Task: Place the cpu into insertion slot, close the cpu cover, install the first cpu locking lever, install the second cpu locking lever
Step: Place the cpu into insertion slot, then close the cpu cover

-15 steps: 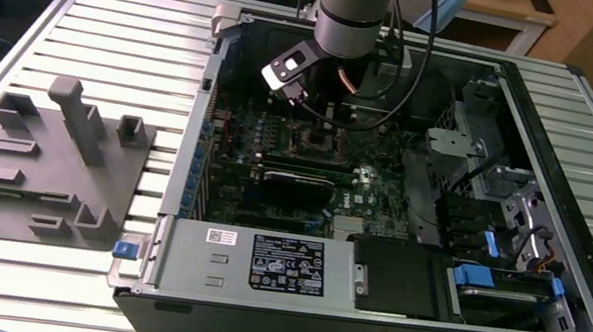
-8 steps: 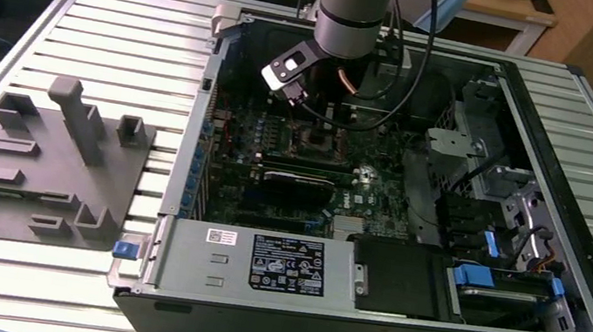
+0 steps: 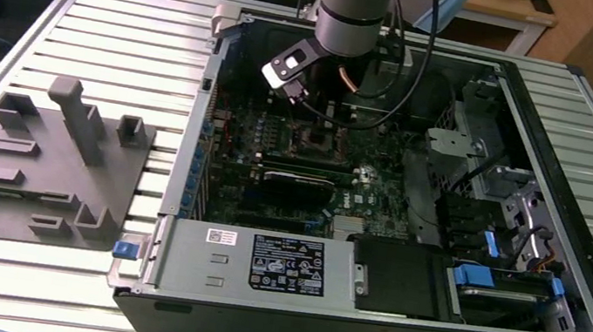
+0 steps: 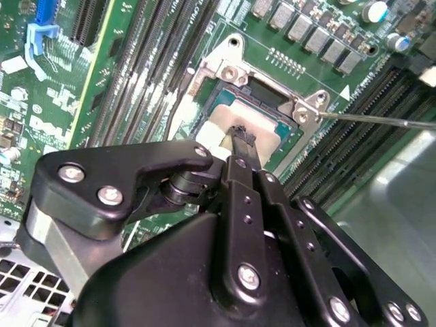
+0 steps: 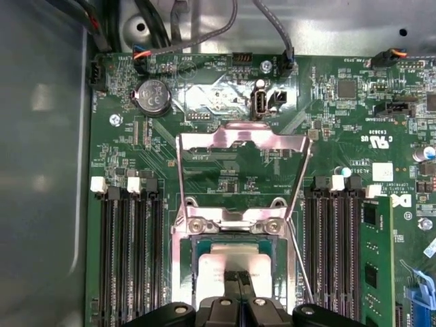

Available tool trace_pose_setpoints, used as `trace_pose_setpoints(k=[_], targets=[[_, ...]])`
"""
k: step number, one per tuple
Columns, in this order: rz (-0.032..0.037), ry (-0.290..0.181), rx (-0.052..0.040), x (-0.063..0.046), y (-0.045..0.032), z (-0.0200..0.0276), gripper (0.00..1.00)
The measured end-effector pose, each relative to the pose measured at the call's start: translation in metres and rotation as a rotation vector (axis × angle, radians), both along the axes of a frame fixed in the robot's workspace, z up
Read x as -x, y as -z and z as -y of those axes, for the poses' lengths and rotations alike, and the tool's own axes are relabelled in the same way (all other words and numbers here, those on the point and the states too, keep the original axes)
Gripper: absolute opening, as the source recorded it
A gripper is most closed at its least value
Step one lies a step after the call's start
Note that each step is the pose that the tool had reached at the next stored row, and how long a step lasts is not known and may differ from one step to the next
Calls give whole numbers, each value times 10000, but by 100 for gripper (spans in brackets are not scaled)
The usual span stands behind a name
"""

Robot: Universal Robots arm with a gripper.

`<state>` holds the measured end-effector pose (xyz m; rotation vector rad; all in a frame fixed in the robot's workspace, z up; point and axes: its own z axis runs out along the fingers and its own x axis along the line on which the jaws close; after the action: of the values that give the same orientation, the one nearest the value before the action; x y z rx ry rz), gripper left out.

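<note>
Claw down on the cpu, which is seated in its socket, with the cover open.

In both wrist views the claw [image 5: 236, 278] [image 4: 242, 136] has its fingers drawn together, tips resting on the pale top of the cpu [image 5: 219, 262] [image 4: 221, 122]. The cpu lies flat inside the insertion slot [image 5: 193, 272] [image 3: 321, 143], between the banks of memory slots [image 5: 129, 259]. The cpu cover [image 5: 238, 139] is swung back off the socket, and a thin locking lever [image 5: 300, 262] stands beside it. In the exterior view the arm [image 3: 355, 7] reaches into the open computer case [image 3: 195, 116] on the slatted counter [image 3: 117, 25], with a grey fixture tray [image 3: 50, 164] on the exterior view's left.
</note>
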<state>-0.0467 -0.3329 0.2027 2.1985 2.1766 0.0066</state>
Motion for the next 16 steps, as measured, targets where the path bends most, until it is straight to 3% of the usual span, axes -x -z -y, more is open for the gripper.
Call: trace_pose_setpoints(k=[8, 16], targets=[[-9, 0, 12, 1, -182, 2, 11], [-9, 0, 11, 1, -247, 2, 11]])
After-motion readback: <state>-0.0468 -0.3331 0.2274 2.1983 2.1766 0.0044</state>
